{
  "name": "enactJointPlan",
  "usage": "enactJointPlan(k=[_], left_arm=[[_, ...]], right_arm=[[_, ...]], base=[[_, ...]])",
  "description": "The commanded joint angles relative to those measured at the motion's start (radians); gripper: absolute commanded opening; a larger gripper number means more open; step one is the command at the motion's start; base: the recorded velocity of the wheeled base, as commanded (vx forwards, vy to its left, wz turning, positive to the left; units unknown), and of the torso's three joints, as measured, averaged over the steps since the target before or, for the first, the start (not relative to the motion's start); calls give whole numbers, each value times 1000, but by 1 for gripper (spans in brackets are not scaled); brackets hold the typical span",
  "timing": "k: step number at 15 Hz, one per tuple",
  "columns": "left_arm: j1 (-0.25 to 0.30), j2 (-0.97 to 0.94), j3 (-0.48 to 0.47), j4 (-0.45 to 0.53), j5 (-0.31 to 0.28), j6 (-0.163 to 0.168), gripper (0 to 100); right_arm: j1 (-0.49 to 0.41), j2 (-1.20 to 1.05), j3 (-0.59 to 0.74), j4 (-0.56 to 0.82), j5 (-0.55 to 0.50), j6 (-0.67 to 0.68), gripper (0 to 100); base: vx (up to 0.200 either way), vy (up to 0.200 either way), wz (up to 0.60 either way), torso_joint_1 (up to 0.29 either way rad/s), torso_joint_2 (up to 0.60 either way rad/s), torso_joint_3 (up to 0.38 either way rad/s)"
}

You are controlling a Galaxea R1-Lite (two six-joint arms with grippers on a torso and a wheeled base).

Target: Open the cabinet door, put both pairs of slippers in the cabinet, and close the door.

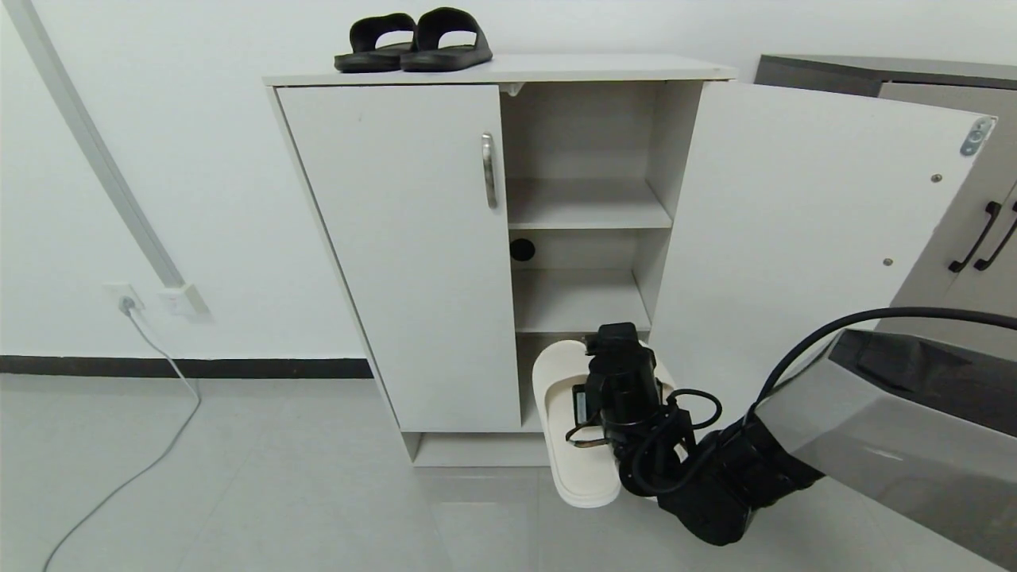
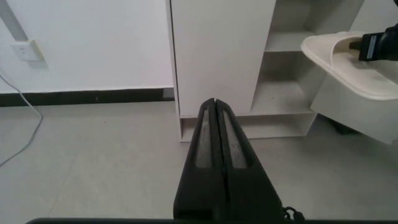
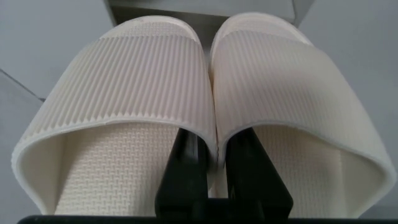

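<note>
My right gripper (image 1: 608, 342) is shut on a pair of white slippers (image 1: 568, 421), one finger inside each strap, pinching the two inner edges together (image 3: 212, 134). The pair hangs in the air just in front of the lowest compartment of the white cabinet (image 1: 508, 71), toes toward the opening. The cabinet's right door (image 1: 802, 230) stands wide open; its left door (image 1: 405, 254) is closed. A pair of black slippers (image 1: 413, 41) rests on the cabinet top. My left gripper (image 2: 214, 109) is shut and empty, low over the floor, facing the cabinet (image 2: 221, 56) with the white slippers (image 2: 348, 62) farther off.
Three bare shelves (image 1: 584, 206) lie behind the open door. A grey cabinet with black handles (image 1: 981, 238) stands just past the open door. A wall socket with a cable (image 1: 127, 306) trails onto the tiled floor on the left.
</note>
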Motion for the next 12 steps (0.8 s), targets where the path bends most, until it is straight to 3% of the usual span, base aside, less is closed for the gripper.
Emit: enactJointPlan(k=[1,4,12], left_arm=[[0,2,0,0,0,0,0],[0,2,0,-1,0,0,0],[0,2,0,-1,0,0,0]], right_arm=[[0,1,-3,0,2,-1,0],[3,30,-28,3,14,-7,0],[19,46,-75,-4,5,-32,0]], base=[[0,0,0,0,0,0],[0,0,0,1,1,-46],[0,0,0,4,2,-193]])
